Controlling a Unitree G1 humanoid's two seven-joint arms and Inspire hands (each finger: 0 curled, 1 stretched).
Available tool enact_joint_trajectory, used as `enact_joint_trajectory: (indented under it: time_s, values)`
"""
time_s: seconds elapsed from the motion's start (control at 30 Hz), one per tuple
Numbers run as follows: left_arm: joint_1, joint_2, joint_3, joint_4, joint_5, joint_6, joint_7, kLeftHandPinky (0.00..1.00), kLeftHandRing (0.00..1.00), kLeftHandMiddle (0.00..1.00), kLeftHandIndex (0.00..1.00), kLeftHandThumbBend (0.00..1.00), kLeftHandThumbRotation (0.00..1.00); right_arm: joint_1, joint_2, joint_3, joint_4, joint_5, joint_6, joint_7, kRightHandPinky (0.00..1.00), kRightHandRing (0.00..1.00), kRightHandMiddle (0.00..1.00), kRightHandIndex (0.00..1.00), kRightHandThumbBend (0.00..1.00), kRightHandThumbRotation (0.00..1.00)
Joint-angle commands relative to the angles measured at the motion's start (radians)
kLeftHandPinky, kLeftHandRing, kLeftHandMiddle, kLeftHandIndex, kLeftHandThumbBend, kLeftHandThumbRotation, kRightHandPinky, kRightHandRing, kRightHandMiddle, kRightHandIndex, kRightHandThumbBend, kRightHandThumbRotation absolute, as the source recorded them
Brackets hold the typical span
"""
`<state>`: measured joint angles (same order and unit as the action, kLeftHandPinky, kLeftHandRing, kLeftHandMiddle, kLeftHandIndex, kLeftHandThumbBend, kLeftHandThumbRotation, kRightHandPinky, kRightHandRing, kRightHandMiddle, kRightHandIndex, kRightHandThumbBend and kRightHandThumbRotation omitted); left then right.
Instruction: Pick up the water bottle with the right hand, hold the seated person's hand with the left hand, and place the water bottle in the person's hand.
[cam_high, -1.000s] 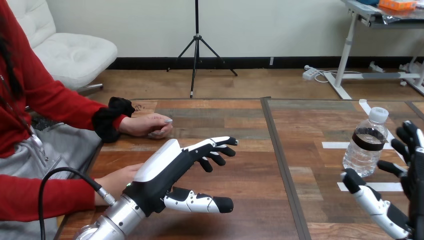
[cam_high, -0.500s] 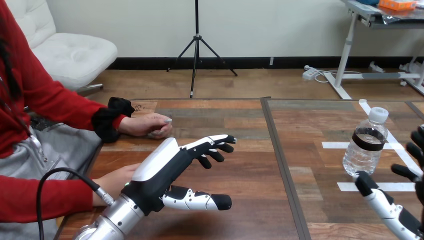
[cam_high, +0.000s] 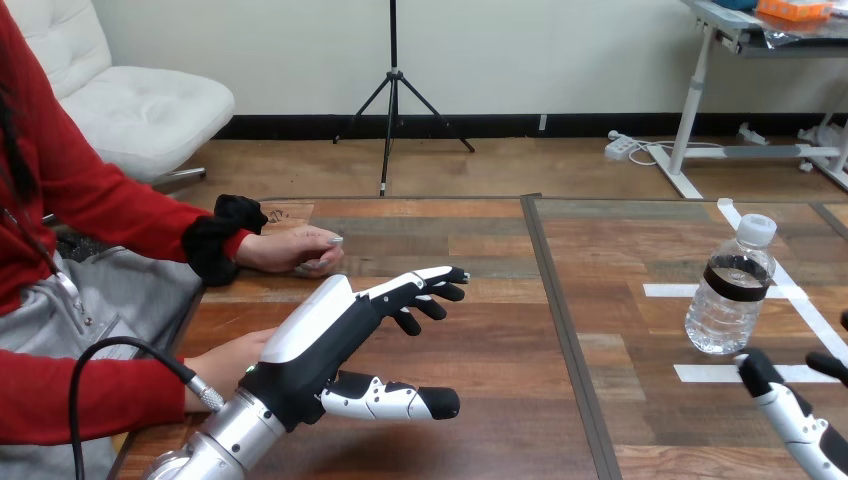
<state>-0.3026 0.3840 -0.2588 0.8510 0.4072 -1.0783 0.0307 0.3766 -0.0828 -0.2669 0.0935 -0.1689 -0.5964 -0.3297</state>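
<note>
A clear water bottle (cam_high: 732, 288) with a white cap and a dark label stands upright on the table's right side. My right hand (cam_high: 795, 422) shows partly at the bottom right corner, below and right of the bottle and apart from it, its thumb straight. Over the table's left half my left hand (cam_high: 330, 330) hovers open, fingers stretched toward the middle, holding nothing. The person's hand (cam_high: 295, 250) at the far left rests on the table beyond my left hand. Their nearer hand (cam_high: 228, 361) lies just behind my left wrist, partly hidden.
White tape lines (cam_high: 780, 372) mark the table around the bottle. A dark seam (cam_high: 560, 320) runs down the table between its two halves. The table's left edge lies by the person.
My right hand has dropped down and right, away from the bottle, until mostly out of view. My left hand has barely moved. The bottle stands unmoved.
</note>
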Motion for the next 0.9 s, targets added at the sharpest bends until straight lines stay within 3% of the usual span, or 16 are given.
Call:
enact_joint_trajectory:
  time_s: [0.0, 0.37, 0.87]
  values:
    - [-0.017, 0.02, 0.022, -0.029, -0.017, -0.019, -0.004, 0.63, 0.74, 0.82, 0.87, 1.0, 0.79, -0.089, -0.024, -0.018, 0.031, 0.012, 0.019, 0.0, 0.71, 0.92, 0.93, 0.94, 1.0, 0.56]
    - [-0.013, 0.034, 0.031, -0.037, -0.035, -0.033, -0.027, 0.65, 0.77, 0.85, 0.89, 1.0, 0.81, -0.144, -0.054, -0.034, 0.09, 0.032, 0.06, 0.021, 0.72, 0.92, 0.94, 0.96, 1.0, 0.57]
    - [0.01, 0.054, 0.052, -0.077, -0.092, 0.003, -0.087, 0.69, 0.83, 0.89, 0.92, 1.0, 0.82, -0.236, -0.098, -0.034, 0.194, 0.04, 0.101, 0.028, 0.71, 0.93, 0.95, 0.98, 1.0, 0.56]
